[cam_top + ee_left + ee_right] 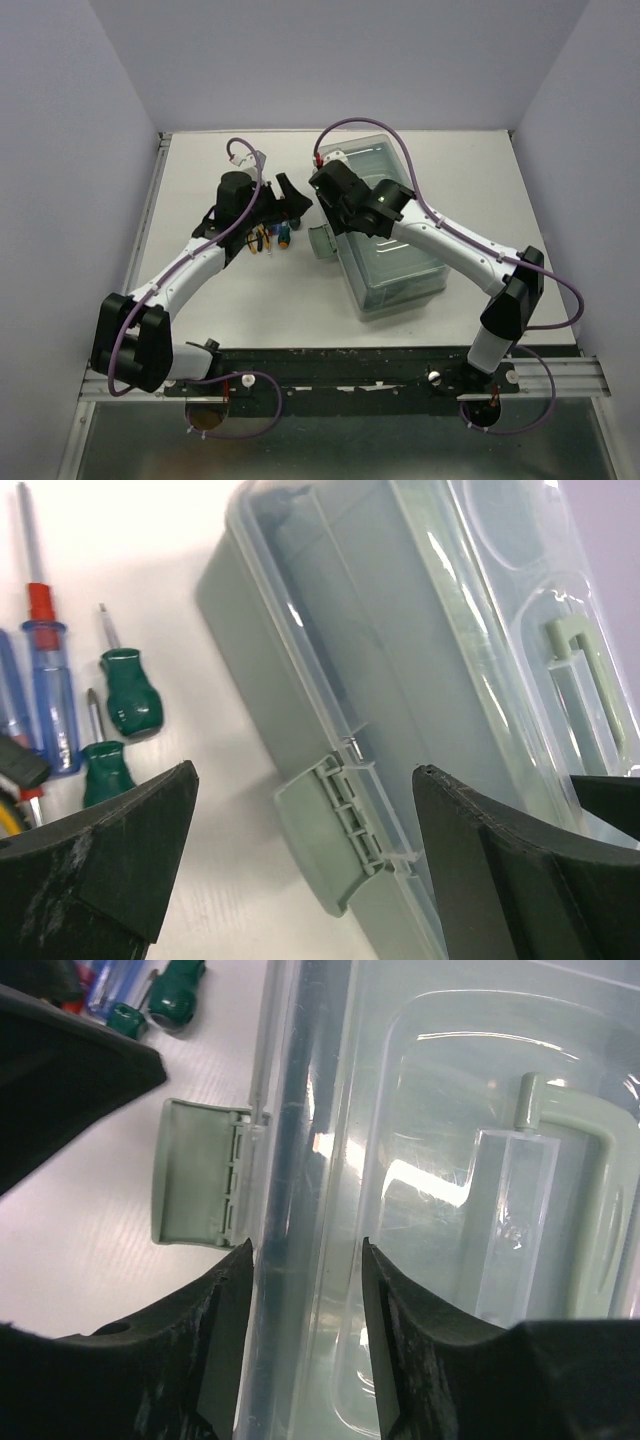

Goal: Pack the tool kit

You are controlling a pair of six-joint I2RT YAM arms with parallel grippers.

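left wrist | two green screwdrivers | one toolbox | both hands apart

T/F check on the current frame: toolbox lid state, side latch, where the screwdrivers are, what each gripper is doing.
1. The toolbox lid is shut. True.
2. The side latch is snapped flat against the box wall. False: it is flipped outward, sticking out from the side.
3. The green-handled screwdrivers lie on the table outside the box. True; a blue-handled screwdriver lies next to them.
4. The left gripper is shut on a screwdriver. False: its jaws are wide apart with nothing between them, facing the latch side of the box.
5. The right gripper sits over the tools. False: it is at the lid's edge near the latch, jaws gripping that edge.
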